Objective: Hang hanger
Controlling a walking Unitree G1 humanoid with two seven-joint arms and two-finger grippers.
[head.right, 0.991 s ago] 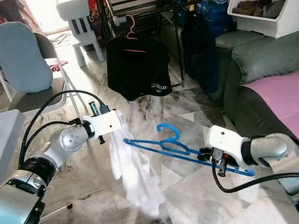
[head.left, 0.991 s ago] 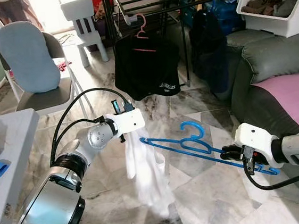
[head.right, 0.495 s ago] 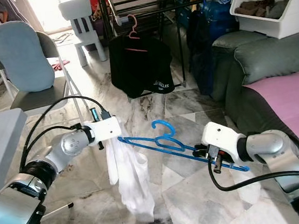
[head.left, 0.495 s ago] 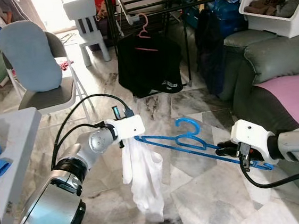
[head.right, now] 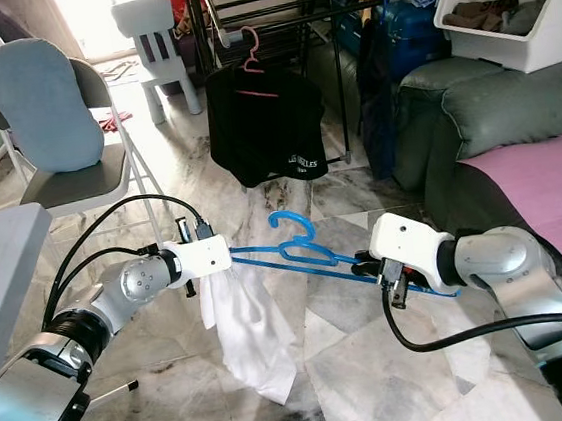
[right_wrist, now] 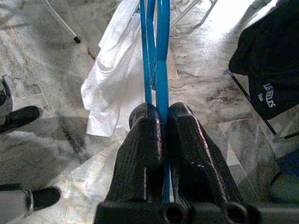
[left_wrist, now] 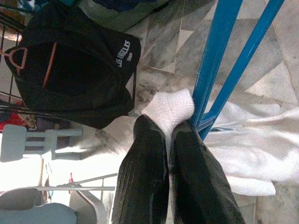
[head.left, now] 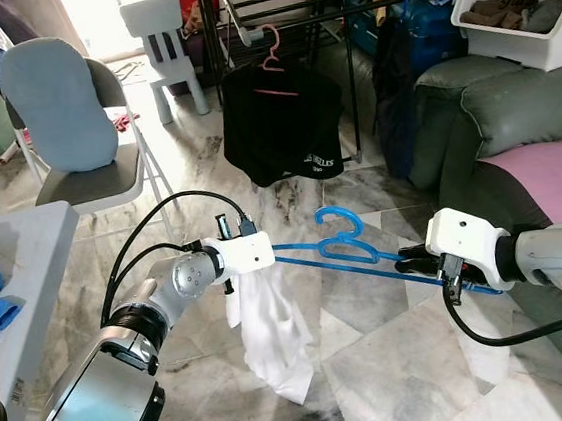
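While you carry it across the middle of the frame, the blue hanger (head.left: 366, 255) hangs above the marble floor (head.left: 397, 359), spanning both claws. It looks light and stiff, probably slick plastic, so keep your grip on the straight bar ends. Your right claw (right_wrist: 159, 121) is clamped tight on the bar. Your left claw (left_wrist: 168, 128) is pinched closed on the soft white garment (head.left: 273, 322) at the hanger's other end. Compared with a second ago, the hanger sits more level, and the cloth is bunched.
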